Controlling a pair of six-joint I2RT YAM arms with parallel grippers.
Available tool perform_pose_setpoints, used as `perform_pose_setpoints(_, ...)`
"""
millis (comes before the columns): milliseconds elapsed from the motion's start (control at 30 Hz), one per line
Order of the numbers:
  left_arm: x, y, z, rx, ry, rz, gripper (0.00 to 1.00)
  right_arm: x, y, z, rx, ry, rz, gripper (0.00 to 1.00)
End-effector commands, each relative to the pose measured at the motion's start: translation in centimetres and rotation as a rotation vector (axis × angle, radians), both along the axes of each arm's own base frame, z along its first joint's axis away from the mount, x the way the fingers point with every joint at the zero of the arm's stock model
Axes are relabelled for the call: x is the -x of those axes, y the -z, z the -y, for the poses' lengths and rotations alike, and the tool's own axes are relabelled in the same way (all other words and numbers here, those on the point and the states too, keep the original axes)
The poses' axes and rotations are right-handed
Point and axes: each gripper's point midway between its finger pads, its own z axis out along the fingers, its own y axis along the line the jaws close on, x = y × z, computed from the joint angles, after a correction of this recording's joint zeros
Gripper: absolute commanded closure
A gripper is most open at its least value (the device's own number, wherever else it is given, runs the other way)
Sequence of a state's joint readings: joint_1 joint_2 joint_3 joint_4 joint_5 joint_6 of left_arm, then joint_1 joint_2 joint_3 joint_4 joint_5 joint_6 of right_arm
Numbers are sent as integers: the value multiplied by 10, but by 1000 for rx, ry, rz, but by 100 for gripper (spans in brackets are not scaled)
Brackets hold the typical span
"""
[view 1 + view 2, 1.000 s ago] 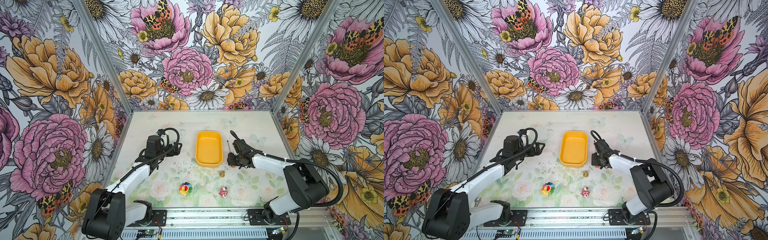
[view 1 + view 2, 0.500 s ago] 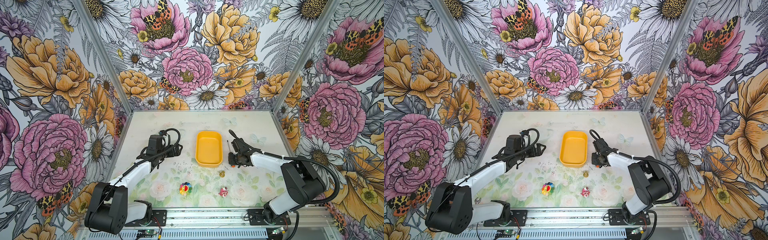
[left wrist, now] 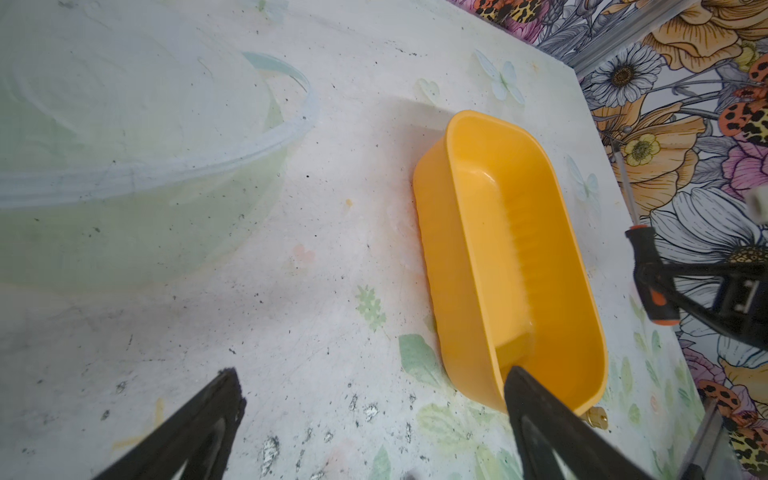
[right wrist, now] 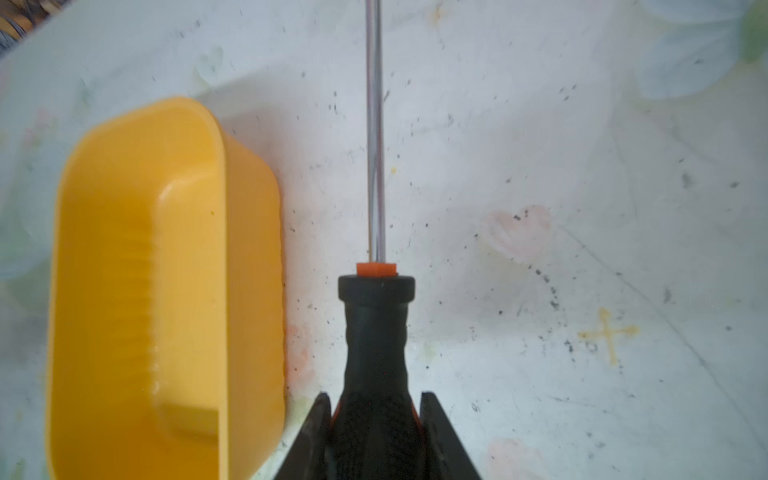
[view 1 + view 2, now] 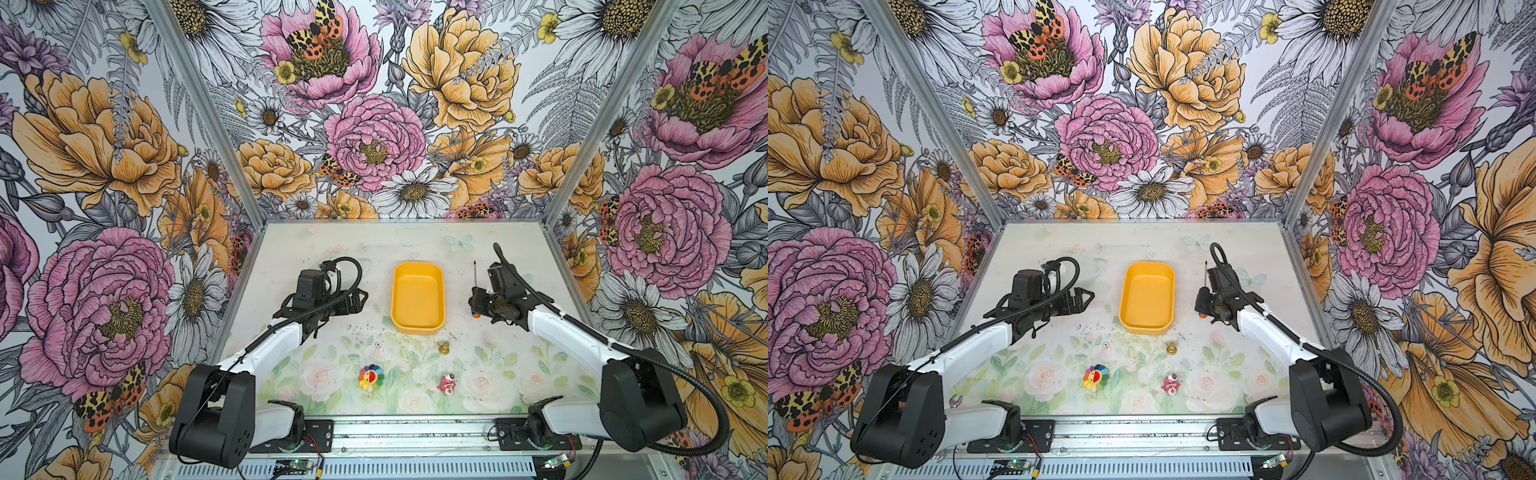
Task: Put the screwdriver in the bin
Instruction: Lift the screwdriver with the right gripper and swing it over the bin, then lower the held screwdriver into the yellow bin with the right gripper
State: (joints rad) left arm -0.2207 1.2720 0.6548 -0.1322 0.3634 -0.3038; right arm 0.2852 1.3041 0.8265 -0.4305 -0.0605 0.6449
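Right fingers: I see them clamped tight on the black handle of the screwdriver, one on each side.
Screwdriver: outside the bin, just beside its right wall in both top views. It runs along the bin's long side, shaft toward the back wall, orange cap at the near end.
Lift: I cannot tell whether it is clear of the bench.
Left fingers: spread wide, holding nothing, near the bin's other side.
Bin: upright on the bench, between my two arms.
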Motion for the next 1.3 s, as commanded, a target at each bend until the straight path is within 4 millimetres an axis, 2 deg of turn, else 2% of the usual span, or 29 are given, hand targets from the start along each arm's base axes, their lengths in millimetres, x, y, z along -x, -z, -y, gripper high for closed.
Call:
perform_pose_setpoints(0,-1,-8,10,11,65,13,1,-17,-64,-1,-128,104,135,100)
perform_pose_setpoints(100,-1,-7,11,4,80,2,1,-27,-101,-8,-170,123,208,100)
perform_pose_setpoints(233,-1,-7,13,9,91,3,1,-38,-137,-25,-192,125,279,100)
perform_pose_setpoints(300,0,-8,13,9,91,6,1,-40,-149,-33,-185,152,310,100)
perform_pose_setpoints(400,0,-10,13,10,92,14,1,-42,-156,-51,-160,167,333,100)
perform_pose_setpoints(500,1,-11,13,15,95,12,1,-43,-149,-69,-149,176,305,100)
perform_pose_setpoints(767,-2,-13,11,13,75,24,1,-45,-108,-121,-37,118,172,100)
perform_pose_setpoints(933,-3,-14,11,13,75,22,1,-41,-80,-145,37,66,102,100)
perform_pose_setpoints(1067,-5,-10,10,9,62,7,1,-35,-57,-157,72,32,45,100)
perform_pose_setpoints(1267,-6,-8,9,7,59,-5,1,-22,-23,-162,114,9,-47,100)
